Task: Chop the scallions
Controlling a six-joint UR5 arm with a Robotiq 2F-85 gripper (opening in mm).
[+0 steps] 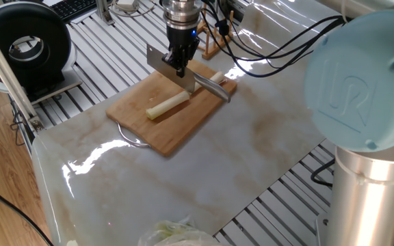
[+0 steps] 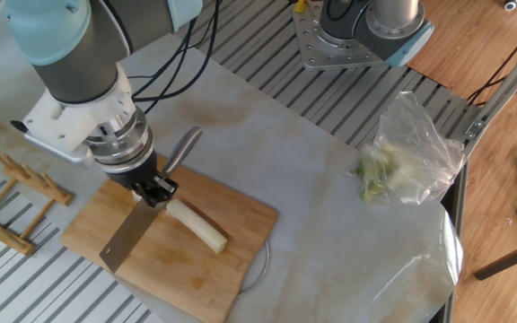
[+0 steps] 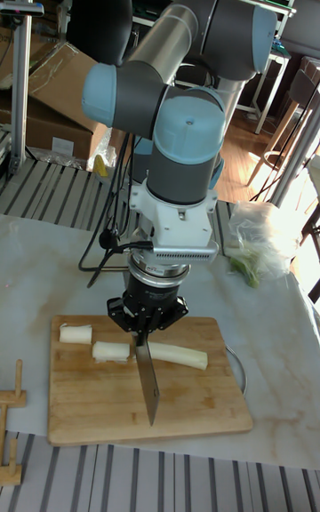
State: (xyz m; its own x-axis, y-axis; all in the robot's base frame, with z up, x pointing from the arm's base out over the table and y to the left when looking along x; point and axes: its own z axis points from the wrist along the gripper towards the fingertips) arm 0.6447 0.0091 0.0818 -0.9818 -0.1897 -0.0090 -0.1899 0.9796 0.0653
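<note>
Three pieces of the scallions were what I counted in all; from one fixed view I saw just the long stalk (image 1: 167,105) lying on the wooden cutting board (image 1: 135,119), which sat on the marble tabletop (image 1: 252,157). The gripper (image 1: 181,66) hung over the board's far end, clamped on the cleaver (image 1: 170,69), whose flat blade stood just beyond the stalk's upper end. The cleaver's silver handle (image 1: 213,86) stuck out over the board's far right corner. Moving to the other fixed view, I saw the gripper (image 2: 153,191) closed on the cleaver's blade near the handle, the blade edge down on the board (image 2: 196,269) and set against the near end of the stalk (image 2: 197,224), which ran away from it toward the board's right side. A clear plastic bag of pale greens (image 2: 402,157) lay well apart on the tabletop (image 2: 294,170), and a wooden rack (image 2: 16,193) stood beside the board's left edge. In the tall fixed view, the gripper (image 3: 146,334) held the cleaver (image 3: 147,379) upright between two pieces: the long stalk (image 3: 180,355) to its right, a short chunk (image 3: 111,351) just to its left, and another short chunk (image 3: 76,332) farther left, all on the board (image 3: 196,405).
</note>
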